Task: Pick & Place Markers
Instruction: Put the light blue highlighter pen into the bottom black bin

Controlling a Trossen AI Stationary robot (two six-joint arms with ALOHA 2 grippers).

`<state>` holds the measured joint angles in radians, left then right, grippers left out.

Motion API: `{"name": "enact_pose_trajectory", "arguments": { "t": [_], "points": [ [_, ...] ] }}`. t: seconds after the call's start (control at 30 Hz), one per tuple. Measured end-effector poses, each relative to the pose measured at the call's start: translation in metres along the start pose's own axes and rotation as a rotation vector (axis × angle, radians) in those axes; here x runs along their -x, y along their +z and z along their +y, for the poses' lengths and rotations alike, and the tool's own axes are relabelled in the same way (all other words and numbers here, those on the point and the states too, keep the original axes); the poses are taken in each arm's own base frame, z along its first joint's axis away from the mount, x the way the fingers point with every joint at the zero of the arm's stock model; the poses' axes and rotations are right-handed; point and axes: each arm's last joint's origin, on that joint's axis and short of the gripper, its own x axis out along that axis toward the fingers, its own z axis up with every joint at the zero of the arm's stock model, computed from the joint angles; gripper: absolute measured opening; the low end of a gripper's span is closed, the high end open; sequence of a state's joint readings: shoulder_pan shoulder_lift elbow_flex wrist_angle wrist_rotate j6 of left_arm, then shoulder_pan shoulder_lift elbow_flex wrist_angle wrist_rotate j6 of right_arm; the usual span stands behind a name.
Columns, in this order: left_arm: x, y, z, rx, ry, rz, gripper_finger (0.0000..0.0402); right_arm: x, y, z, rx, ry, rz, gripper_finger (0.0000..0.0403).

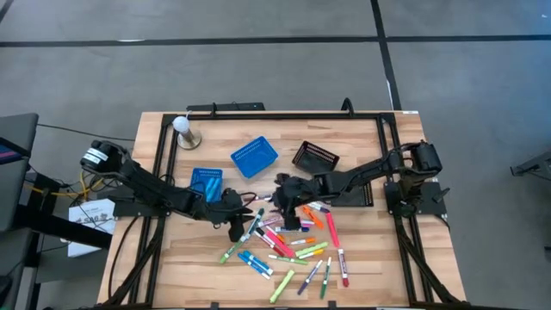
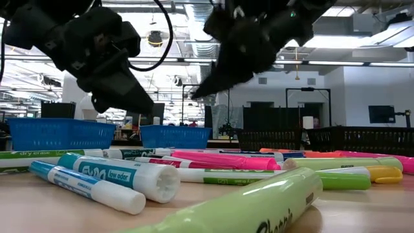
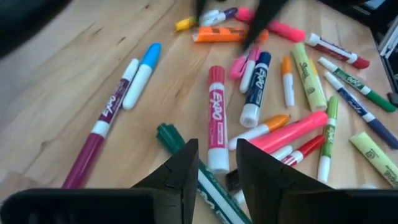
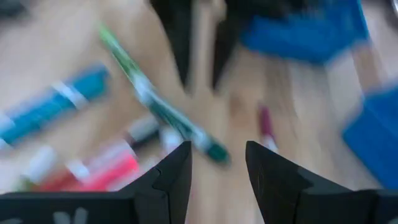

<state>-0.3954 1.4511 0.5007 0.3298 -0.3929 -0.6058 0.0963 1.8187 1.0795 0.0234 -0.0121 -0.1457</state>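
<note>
Left gripper point(image 3: 212, 163) hangs low over the near edge of the marker heap, fingers parted with a narrow gap and nothing between them; a dark green marker point(image 3: 186, 155) lies slanted just under the tips, with a red marker point(image 3: 216, 118) beside it. Right gripper point(image 4: 216, 163) hovers close opposite, also part open and empty, looking down on the same green marker point(image 4: 155, 102).

The markers point(image 1: 288, 245) lie loose and crossed in a heap on the middle and front of the table point(image 1: 362, 288), with a couple already in the left blue basket and none yet in the black basket point(image 1: 315, 157) toward the back.

The likeliest trouble is the two grippers meeting: both point at one spot, and if both descend they may knock together. A narrow gap set over a slanted pen may also pinch its end and flick it away, or catch the red neighbour with it. Round pens could roll toward the front edge if nudged.
</note>
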Motion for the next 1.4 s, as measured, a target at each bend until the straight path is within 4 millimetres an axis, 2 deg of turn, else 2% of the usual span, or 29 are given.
{"name": "enact_pose_trajectory", "arguments": {
  "t": [0.2,0.37,0.57,0.7,0.97,1.13,1.27,1.4],
  "points": [
    [0.003,0.008,0.001,0.018,-0.006,-0.039,0.0104,-0.015,-0.031,-0.023,-0.117,-0.043,0.180,0.0131],
    [0.003,0.010,0.002,-0.002,-0.004,-0.044,0.0104,-0.033,-0.054,-0.032,-0.158,-0.036,0.273,0.0120],
    [0.003,0.010,0.002,-0.005,-0.002,-0.043,0.0104,-0.043,-0.061,-0.031,-0.125,-0.018,0.294,0.0117],
    [0.003,0.010,0.002,-0.005,-0.002,-0.042,0.0104,-0.044,-0.063,-0.031,-0.120,-0.014,0.301,0.0098],
    [0.003,0.010,0.003,-0.005,-0.002,-0.042,0.0104,-0.034,-0.039,-0.035,-0.117,-0.017,0.283,0.0028],
    [0.003,0.010,0.003,-0.006,0.000,-0.041,0.0104,-0.023,-0.003,-0.044,-0.032,-0.061,0.166,0.0028],
    [0.003,0.010,0.002,-0.012,-0.004,-0.045,0.0104,-0.021,0.015,-0.062,0.046,-0.242,0.094,0.0049],
    [0.003,0.010,0.002,-0.020,-0.006,-0.049,0.0104,-0.017,0.014,-0.089,0.100,-0.315,0.063,0.0045]
  ]
}}
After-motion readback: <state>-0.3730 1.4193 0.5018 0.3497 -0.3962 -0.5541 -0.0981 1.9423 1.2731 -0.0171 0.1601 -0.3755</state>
